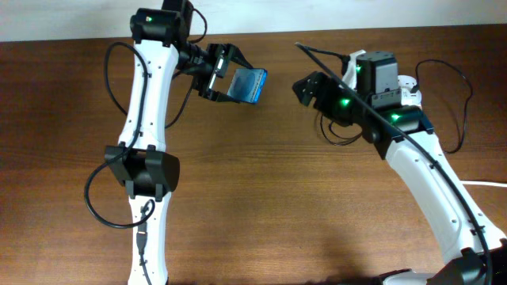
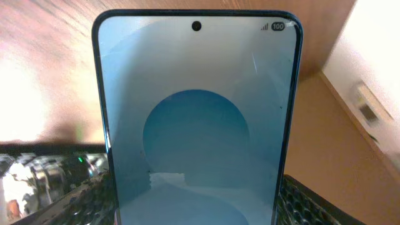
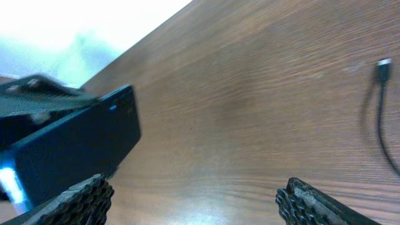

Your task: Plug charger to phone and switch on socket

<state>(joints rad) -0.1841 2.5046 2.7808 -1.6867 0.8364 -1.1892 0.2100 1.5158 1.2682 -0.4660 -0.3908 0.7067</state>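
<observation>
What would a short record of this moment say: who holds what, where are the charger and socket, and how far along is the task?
left gripper: shut on the phone, screen lit, raised off the table
right gripper: open, empty, pointed toward the phone
charger: plug end lies loose on the table, not in the phone
socket: far right, mostly hidden behind the right arm; switch state cannot be told
task status: charger not yet plugged into the phone
</observation>
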